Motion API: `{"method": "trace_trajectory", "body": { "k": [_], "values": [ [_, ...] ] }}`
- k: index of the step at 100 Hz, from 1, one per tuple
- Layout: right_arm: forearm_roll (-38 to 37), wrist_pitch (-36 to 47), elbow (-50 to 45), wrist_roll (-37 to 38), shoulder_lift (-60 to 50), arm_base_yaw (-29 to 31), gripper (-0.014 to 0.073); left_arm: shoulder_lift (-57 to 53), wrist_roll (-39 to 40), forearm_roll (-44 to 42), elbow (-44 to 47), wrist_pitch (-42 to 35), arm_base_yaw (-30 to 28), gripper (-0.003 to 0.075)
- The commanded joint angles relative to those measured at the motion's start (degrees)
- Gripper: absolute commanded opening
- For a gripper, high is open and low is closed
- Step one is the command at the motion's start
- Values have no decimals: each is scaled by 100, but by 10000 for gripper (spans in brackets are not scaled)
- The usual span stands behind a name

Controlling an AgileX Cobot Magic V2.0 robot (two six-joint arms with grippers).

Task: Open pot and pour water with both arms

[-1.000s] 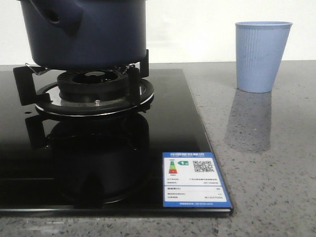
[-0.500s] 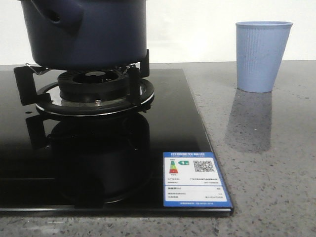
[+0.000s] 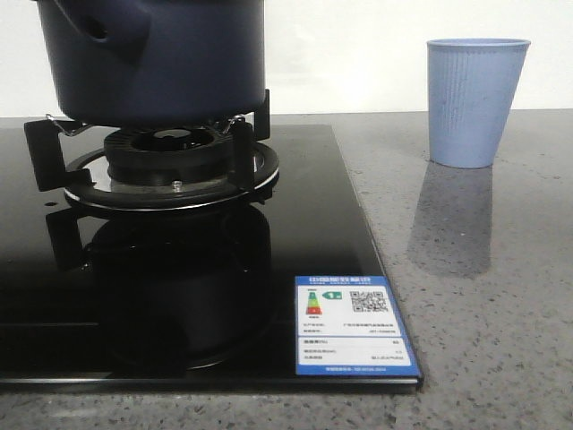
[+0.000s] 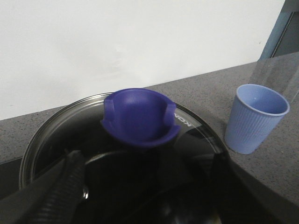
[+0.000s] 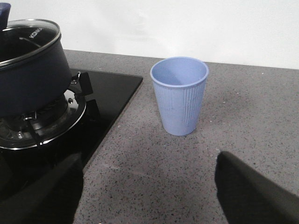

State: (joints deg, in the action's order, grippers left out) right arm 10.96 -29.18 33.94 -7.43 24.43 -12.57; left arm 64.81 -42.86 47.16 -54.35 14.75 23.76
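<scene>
A large dark navy pot (image 3: 161, 63) sits on the metal trivet (image 3: 170, 166) of a gas burner, on a glossy black glass hob (image 3: 295, 233) set into a speckled grey stone counter (image 3: 483, 296). Its glass lid (image 4: 196, 128), steel-rimmed, is on, with a purple cupped knob (image 4: 140, 116) at the centre. The pot looks heavy and rigid, likely heavier with water; the smooth sides offer little grip, so the lid knob and the thick side handle stub (image 3: 103, 31) seem the places to hold. The glass lid is breakable and probably slippery. The left gripper (image 4: 70, 186) hovers over the lid, empty, though whether its fingers are spread cannot be told. The right gripper (image 5: 149, 186) hangs spread wide, grasping nothing. A pale blue ribbed cup (image 5: 180, 95) stands upright, well apart from the hob. A white wall lies behind.
</scene>
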Motion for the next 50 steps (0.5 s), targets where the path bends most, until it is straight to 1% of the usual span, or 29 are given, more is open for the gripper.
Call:
{"method": "trace_trajectory", "body": {
  "k": [1, 8, 15, 50],
  "values": [
    [28, 534, 188, -56, 87, 5, 510, 162, -48, 153, -399, -304, 46, 518],
    [28, 548, 188, -56, 87, 5, 510, 334, -48, 153, -489, -491, 46, 518],
    [28, 559, 188, -56, 87, 5, 510, 488, -48, 153, -574, -517, 46, 518],
    [28, 614, 188, -56, 87, 5, 510, 1074, -57, 153, -1045, -275, 46, 518]
  ]
}}
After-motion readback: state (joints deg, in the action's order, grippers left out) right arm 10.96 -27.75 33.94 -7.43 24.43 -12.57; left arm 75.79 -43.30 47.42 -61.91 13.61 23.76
